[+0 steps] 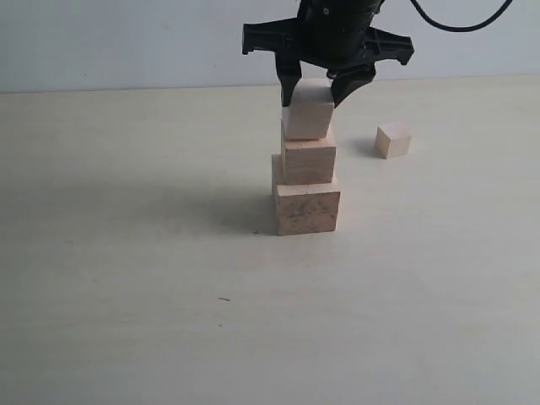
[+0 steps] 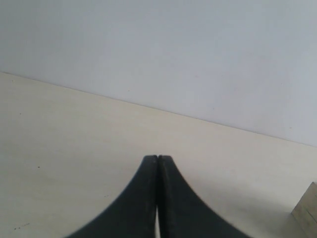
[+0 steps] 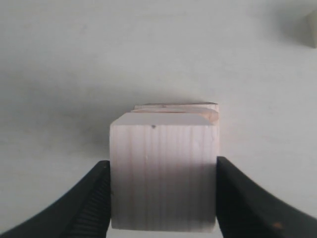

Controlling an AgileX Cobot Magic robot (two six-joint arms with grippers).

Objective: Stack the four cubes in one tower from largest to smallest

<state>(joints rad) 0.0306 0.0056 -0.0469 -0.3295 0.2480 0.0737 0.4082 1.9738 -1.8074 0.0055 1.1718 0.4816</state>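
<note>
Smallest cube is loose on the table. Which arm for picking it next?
Likely right. Its fingers clamp the third cube on top of the tower, and the smallest cube lies on that arm's side of the exterior view. The left fingers are shut, outside that view.

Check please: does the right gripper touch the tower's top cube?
Touching. The right wrist view shows both fingers flush against sides of the top cube, no gap.

Tower (image 1: 307, 173): three cubes high, upright. Largest cube (image 1: 307, 213) lowest, darker, mottled brown grain. Second cube (image 1: 309, 162) on it, paler. Third cube (image 1: 309, 111) on top, pale beige with fine straight grain (not quite square to the one beneath). Smallest cube (image 1: 393, 140) sits alone, unstacked, apart to the tower's right.
</note>
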